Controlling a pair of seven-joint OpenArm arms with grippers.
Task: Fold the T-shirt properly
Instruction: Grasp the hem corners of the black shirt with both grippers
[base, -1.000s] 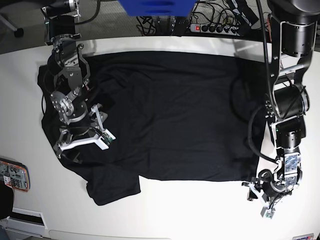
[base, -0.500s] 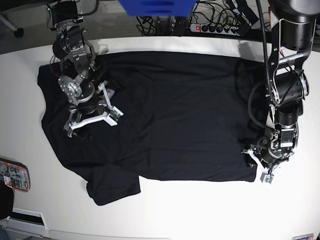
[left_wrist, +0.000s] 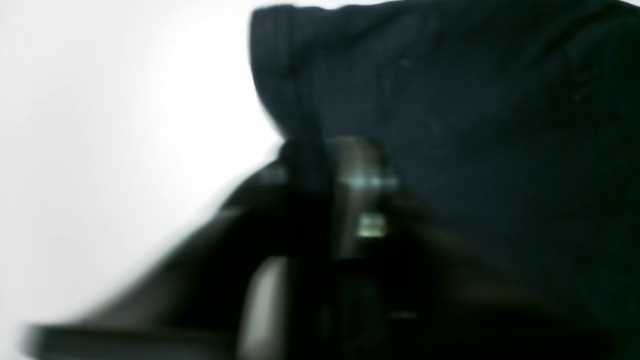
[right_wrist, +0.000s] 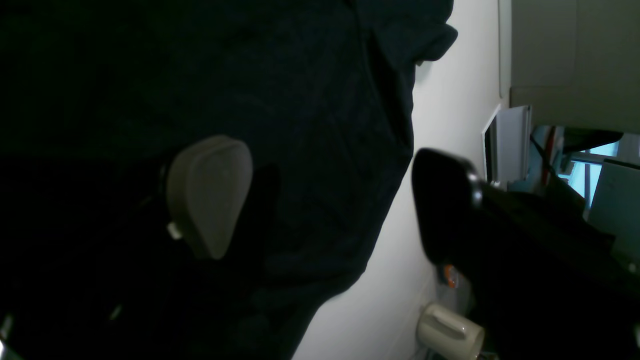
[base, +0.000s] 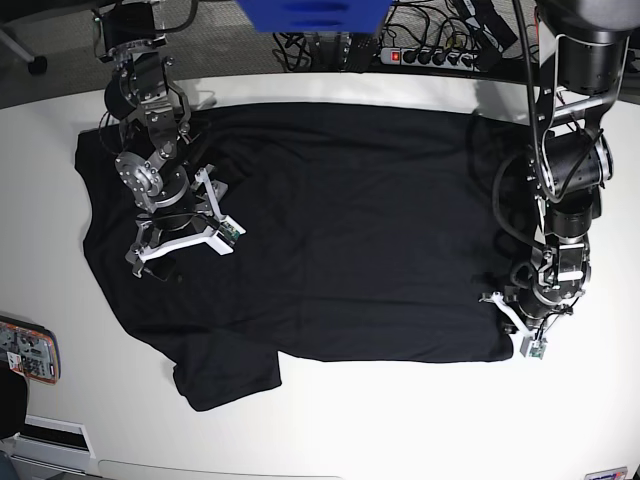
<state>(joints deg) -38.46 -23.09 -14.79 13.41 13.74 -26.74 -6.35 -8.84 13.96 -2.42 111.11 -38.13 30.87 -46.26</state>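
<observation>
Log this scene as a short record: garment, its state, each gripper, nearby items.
garment: black T-shirt, short-sleeved
state: spread on the white table, not folded up
left gripper: closing, at the shirt's hem corner; grip on cloth unclear
right gripper: open, over the shirt
nearby: beige mug in the right wrist view

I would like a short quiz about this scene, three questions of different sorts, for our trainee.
1. True or false: the right pincer stands open.
2. Choose: the left pincer is at which part of the T-shirt? (a) its middle; (b) near a corner; (c) it is away from the cloth.
3. Fill in: the T-shirt's colour is ____.

Key: 1 true; 2 b; 3 black.
</observation>
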